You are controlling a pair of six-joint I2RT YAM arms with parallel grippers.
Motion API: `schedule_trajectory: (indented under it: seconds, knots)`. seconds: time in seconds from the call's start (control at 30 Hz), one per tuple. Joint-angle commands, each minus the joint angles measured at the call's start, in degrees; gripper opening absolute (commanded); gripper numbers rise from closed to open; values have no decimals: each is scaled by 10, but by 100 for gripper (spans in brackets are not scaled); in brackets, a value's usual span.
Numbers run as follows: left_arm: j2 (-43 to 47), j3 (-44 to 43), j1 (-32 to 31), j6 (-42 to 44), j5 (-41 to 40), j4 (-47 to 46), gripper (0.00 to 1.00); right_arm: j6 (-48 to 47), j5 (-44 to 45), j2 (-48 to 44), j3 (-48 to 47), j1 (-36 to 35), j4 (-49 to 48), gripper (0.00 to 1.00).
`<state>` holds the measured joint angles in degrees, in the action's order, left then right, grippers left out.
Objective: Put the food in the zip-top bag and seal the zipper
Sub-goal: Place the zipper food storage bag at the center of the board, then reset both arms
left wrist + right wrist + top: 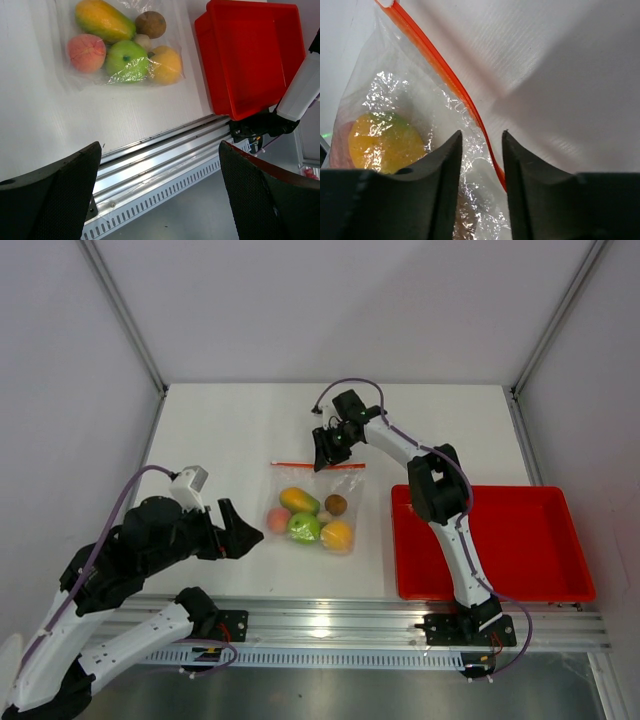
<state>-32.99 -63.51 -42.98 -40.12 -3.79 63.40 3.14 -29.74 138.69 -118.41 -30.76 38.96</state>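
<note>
The left arm (pixel 130 638) and right arm (pixel 462 550) have white shells, black joint housings and a purple cable looping along each. The left fingers (pixel 55 200) are black with finely dimpled faces. The right fingers (pixel 440 190) are smooth matte black.

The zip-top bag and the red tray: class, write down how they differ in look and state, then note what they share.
The zip-top bag is clear, thin and crinkled; the red tray is opaque with raised walls. The bag holds the toy fruits; the tray holds nothing. The right gripper is at the bag's zipper; no gripper is at the tray. Both are rectangular and lie on the white table.
</note>
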Motion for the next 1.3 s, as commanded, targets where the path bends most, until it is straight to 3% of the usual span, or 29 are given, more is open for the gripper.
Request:
schedule_trajectory:
  seconds: [0.0, 0.13, 0.2, 0.23, 0.5, 0.73, 0.93, 1.27]
  knots:
    - [-4, 7, 3, -9, 19, -24, 100, 10, 10, -6, -33, 0, -9, 43]
    - [-9, 22, 3, -19, 33, -34, 100, 24, 48, -40, -28, -2, -18, 62]
    - [-7, 24, 3, -24, 33, -39, 100, 27, 77, -64, -30, -3, -13, 84]
    - [-7, 24, 3, -24, 32, -42, 99, 30, 90, -73, -30, -3, -11, 99]
    - [-30, 23, 3, -18, 49, -61, 99, 37, 189, -209, 17, -11, 37, 99]
    - [-46, 54, 3, -42, 53, -99, 100, 80, 279, -399, 181, -56, 68, 99]
    - [-38, 149, 3, -59, 130, -241, 100, 143, 424, -571, 357, -137, 78, 99]
    - [27, 312, 3, -101, 184, -464, 100, 324, 471, -898, 651, -179, 76, 99]
